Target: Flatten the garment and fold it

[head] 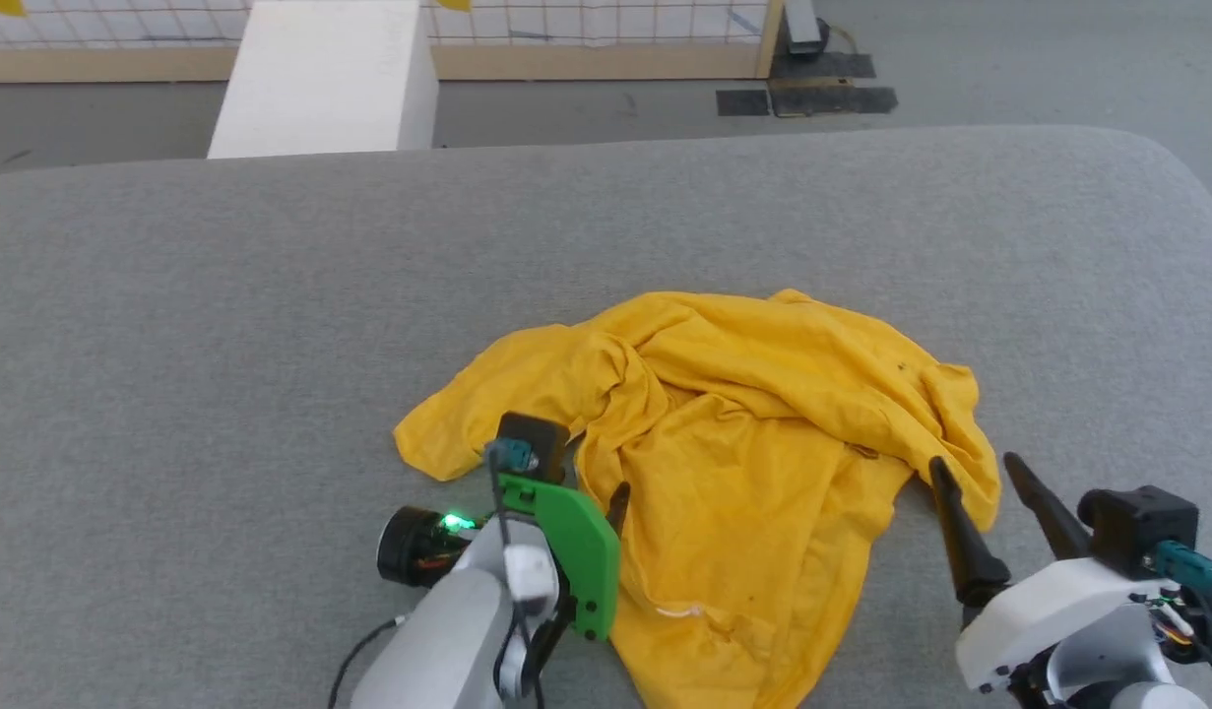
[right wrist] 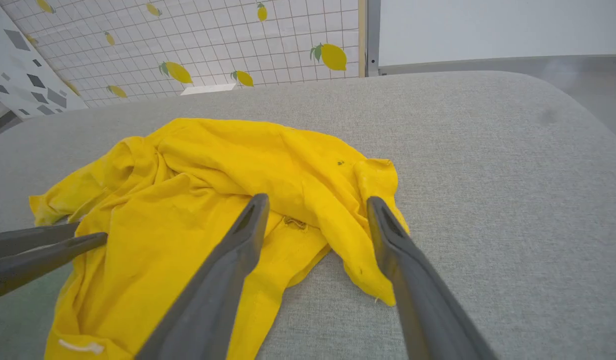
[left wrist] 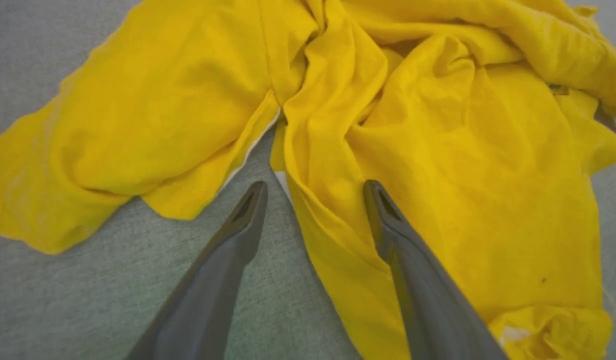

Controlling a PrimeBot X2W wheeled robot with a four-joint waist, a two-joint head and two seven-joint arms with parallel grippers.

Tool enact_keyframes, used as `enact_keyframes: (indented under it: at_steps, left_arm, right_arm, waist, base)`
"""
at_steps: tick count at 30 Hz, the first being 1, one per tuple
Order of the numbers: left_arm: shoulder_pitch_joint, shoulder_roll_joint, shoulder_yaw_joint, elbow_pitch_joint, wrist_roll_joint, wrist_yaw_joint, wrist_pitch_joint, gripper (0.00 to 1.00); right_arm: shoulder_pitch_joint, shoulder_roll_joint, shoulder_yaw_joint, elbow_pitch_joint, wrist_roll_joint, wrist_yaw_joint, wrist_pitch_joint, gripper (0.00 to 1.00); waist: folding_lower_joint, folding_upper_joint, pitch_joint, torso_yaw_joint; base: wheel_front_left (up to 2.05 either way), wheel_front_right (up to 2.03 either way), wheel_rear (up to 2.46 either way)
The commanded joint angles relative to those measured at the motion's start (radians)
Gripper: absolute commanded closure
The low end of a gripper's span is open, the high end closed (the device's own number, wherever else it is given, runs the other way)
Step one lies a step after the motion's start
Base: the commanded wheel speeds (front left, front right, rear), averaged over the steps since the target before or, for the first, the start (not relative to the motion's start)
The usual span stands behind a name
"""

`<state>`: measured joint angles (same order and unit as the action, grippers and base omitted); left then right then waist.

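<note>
The garment (head: 743, 433) is a yellow-orange T-shirt lying crumpled in a heap on the grey padded surface (head: 271, 295); its cartoon face is hidden. My left gripper (head: 606, 497) is open at the heap's near left side. In the left wrist view this gripper (left wrist: 314, 186) straddles a raised fold of the garment (left wrist: 438, 150), one finger on bare surface and the other over cloth. My right gripper (head: 972, 461) is open at the heap's right edge. Seen from its wrist, the right gripper (right wrist: 316, 201) has a corner of the garment (right wrist: 212, 170) lying below, in view between its fingers.
The surface curves away at its far right corner (head: 1157, 167). Beyond it, on the floor, stand a white block (head: 320, 79), a wood-framed grid wall (head: 586, 30) and black mats (head: 812, 94). The left gripper's fingers (right wrist: 37, 250) enter the right wrist view from the left.
</note>
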<state>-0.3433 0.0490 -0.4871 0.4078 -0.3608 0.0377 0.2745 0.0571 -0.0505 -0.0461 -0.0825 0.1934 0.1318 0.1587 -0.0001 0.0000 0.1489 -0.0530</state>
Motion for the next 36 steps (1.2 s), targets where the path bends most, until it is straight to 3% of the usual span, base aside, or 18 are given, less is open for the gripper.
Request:
enact_keyframes:
  at_steps: [1, 2, 3, 4, 5, 8, 12, 16, 19, 20, 21, 24, 28, 32, 36]
  left_arm:
    - [-0.026, 0.003, -0.005, 0.017, -0.007, 0.007, 0.043, 0.00]
    - [-0.037, 0.007, -0.013, 0.029, -0.010, 0.001, 0.087, 0.00]
    - [-0.043, 0.009, -0.016, 0.035, -0.016, -0.004, 0.115, 0.09]
    - [-0.048, 0.010, -0.020, 0.035, -0.025, -0.015, 0.141, 0.62]
    - [-0.050, 0.011, -0.024, 0.030, -0.033, -0.028, 0.155, 1.00]
    - [-0.025, 0.016, -0.022, -0.005, -0.073, -0.059, 0.184, 1.00]
    - [0.079, 0.058, -0.010, -0.102, -0.118, -0.067, 0.218, 1.00]
    - [0.254, 0.137, 0.016, -0.245, -0.156, -0.024, 0.284, 1.00]
    - [0.384, 0.189, 0.041, -0.354, -0.179, 0.032, 0.340, 1.00]
    - [0.410, 0.195, 0.051, -0.379, -0.184, 0.051, 0.345, 0.90]
    - [0.435, 0.206, 0.060, -0.402, -0.178, 0.073, 0.348, 0.00]
    - [0.461, 0.222, 0.071, -0.447, -0.158, 0.109, 0.348, 0.00]
    - [0.416, 0.199, 0.108, -0.516, -0.116, 0.135, 0.215, 0.00]
    - [0.324, 0.164, 0.107, -0.529, -0.069, 0.114, 0.072, 0.00]
    - [0.209, 0.138, 0.056, -0.459, -0.021, 0.070, 0.022, 0.00]
  right_arm:
    - [-0.001, 0.000, 0.008, -0.003, 0.004, -0.001, 0.001, 0.00]
    - [-0.002, 0.000, 0.016, -0.002, 0.006, -0.001, 0.005, 0.00]
    - [-0.003, 0.000, 0.020, -0.002, 0.008, -0.001, 0.006, 0.00]
    - [-0.003, 0.000, 0.022, -0.001, 0.009, -0.001, 0.007, 0.00]
    - [-0.004, 0.000, 0.024, -0.001, 0.007, -0.001, 0.008, 0.00]
    - [-0.001, 0.000, 0.025, 0.000, 0.016, -0.001, 0.010, 0.00]
    - [0.010, 0.000, 0.021, -0.001, 0.019, -0.001, 0.015, 0.00]
    - [0.024, 0.000, 0.009, -0.005, 0.018, -0.001, 0.023, 0.00]
    - [0.032, 0.000, -0.002, -0.011, 0.018, -0.001, 0.030, 0.00]
    - [0.033, 0.000, -0.006, -0.013, 0.018, -0.001, 0.031, 0.00]
    - [0.032, 0.000, -0.009, -0.014, 0.018, -0.001, 0.034, 0.00]
    - [0.026, 0.000, -0.009, -0.017, 0.018, -0.001, 0.037, 0.00]
    - [0.013, 0.000, -0.007, -0.021, 0.019, -0.001, 0.033, 0.00]
    - [-0.002, 0.000, -0.004, -0.029, 0.019, -0.001, 0.019, 0.00]
    - [-0.020, 0.000, -0.003, -0.043, 0.008, -0.001, 0.001, 0.00]
  waist:
    - [0.0001, 0.0000, 0.008, -0.012]
    - [0.0001, 0.0000, 0.008, -0.014]
    - [0.0001, 0.0000, 0.007, -0.015]
    - [0.0001, 0.0000, 0.005, -0.015]
    - [0.0001, 0.0000, 0.003, -0.013]
    - [0.0001, 0.0000, -0.017, 0.001]
    - [0.0001, 0.0000, -0.047, 0.026]
    - [0.0001, 0.0000, -0.066, 0.059]
    - [0.0001, 0.0000, -0.066, 0.089]
    - [0.0001, 0.0000, -0.064, 0.098]
    - [0.0001, 0.0000, -0.061, 0.108]
    - [0.0001, 0.0000, -0.054, 0.128]
    - [0.0001, 0.0000, -0.046, 0.141]
    - [0.0001, 0.0000, -0.034, 0.137]
    - [0.0001, 0.0000, -0.018, 0.116]
  base:
    - [0.00, 0.00, 0.00]
    - [0.00, 0.00, 0.00]
    - [0.00, 0.00, 0.00]
    - [0.00, 0.00, 0.00]
    - [0.00, 0.00, 0.00]
    - [0.00, 0.00, 0.00]
    - [0.00, 0.00, 0.00]
    - [0.00, 0.00, 0.00]
    - [0.00, 0.00, 0.00]
    - [0.00, 0.00, 0.00]
    - [0.00, 0.00, 0.00]
    - [0.00, 0.00, 0.00]
    - [0.00, 0.00, 0.00]
    - [0.00, 0.00, 0.00]
    - [0.00, 0.00, 0.00]
